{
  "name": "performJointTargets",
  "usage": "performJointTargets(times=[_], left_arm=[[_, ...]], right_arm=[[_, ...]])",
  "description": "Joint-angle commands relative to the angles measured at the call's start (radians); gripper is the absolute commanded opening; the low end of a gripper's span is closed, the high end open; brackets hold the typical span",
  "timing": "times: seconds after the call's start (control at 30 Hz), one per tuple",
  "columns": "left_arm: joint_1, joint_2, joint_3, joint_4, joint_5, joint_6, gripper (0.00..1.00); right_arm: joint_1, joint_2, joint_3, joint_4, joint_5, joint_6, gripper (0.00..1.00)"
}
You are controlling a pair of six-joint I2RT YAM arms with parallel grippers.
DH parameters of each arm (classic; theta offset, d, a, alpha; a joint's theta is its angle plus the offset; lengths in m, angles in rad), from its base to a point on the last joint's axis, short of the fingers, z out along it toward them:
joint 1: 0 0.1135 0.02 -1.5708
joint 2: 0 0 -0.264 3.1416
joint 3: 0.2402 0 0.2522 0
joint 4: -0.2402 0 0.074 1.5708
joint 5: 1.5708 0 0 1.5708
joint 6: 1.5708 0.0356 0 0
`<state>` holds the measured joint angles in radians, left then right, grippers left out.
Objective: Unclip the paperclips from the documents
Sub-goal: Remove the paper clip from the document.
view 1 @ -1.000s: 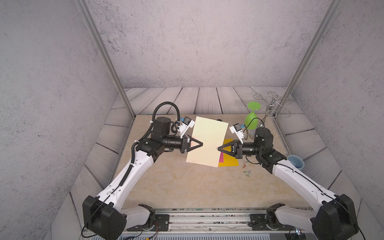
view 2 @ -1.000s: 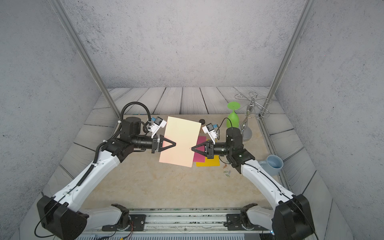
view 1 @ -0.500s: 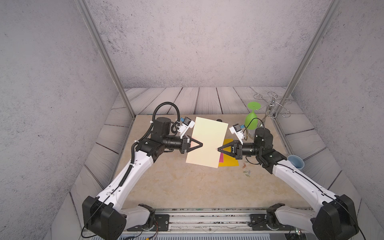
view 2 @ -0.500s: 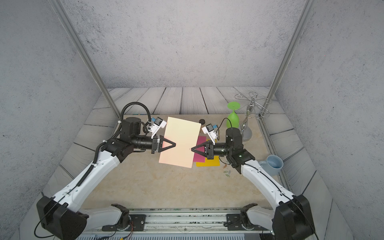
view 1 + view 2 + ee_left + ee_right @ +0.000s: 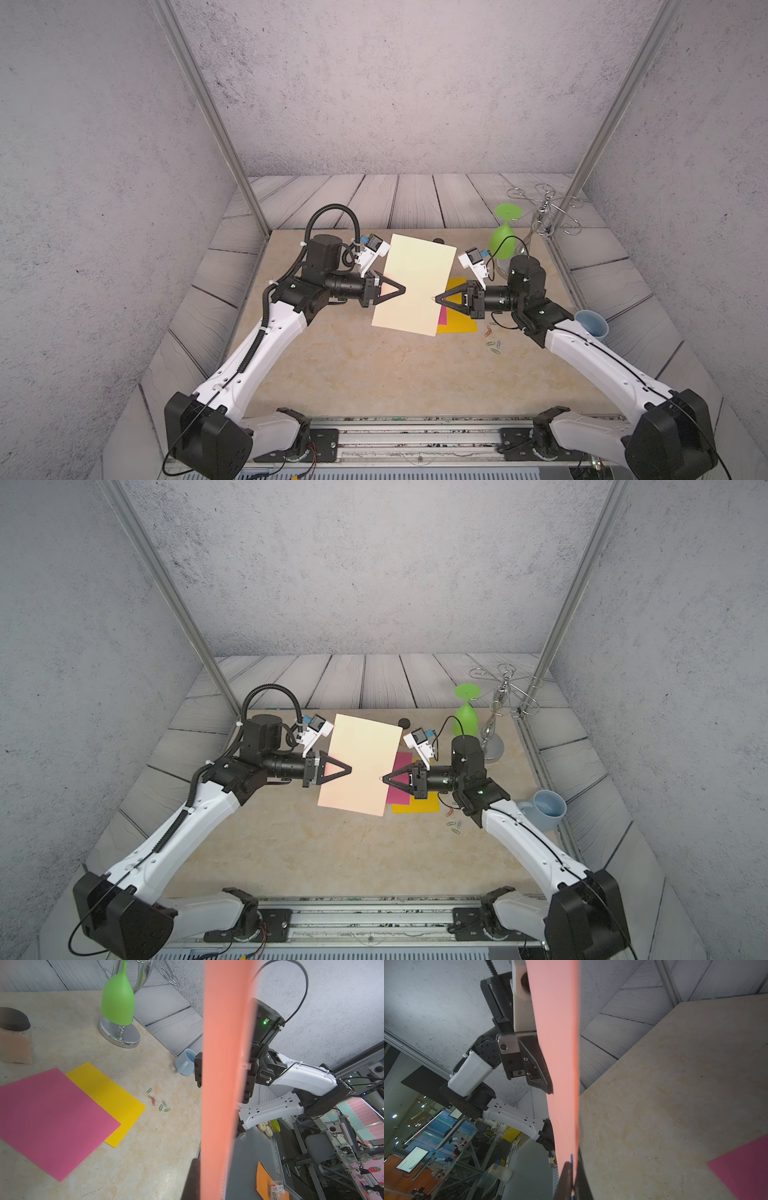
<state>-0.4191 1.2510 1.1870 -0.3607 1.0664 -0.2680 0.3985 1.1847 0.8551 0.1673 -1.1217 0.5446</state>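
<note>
Above the table (image 5: 374,374), the salmon sheet (image 5: 415,282) is clamped at 9 o'clock by the left gripper (image 5: 403,288); its paperclip (image 5: 433,298), at 3 o'clock, is pinched by the right gripper (image 5: 437,298).

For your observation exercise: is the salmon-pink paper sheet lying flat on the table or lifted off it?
Lifted: the salmon-pink paper sheet hangs between the left gripper and right gripper, both shut at its opposite edges.

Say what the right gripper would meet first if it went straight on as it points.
The salmon sheet, at whose edge the right gripper pinches a paperclip; beyond it, probably the left gripper.
</note>
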Motion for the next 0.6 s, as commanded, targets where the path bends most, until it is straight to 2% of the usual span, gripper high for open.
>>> performJointTargets(times=[0.0, 0.57], left_arm=[[0.023, -0.025, 0.033, 0.010, 0.007, 0.023, 0.00], [0.025, -0.021, 0.042, 0.003, 0.010, 0.027, 0.00]], right_arm=[[-0.006, -0.037, 0.009, -0.045, 0.019, -0.020, 0.07], [-0.012, -0.038, 0.014, -0.068, 0.020, -0.039, 0.08]])
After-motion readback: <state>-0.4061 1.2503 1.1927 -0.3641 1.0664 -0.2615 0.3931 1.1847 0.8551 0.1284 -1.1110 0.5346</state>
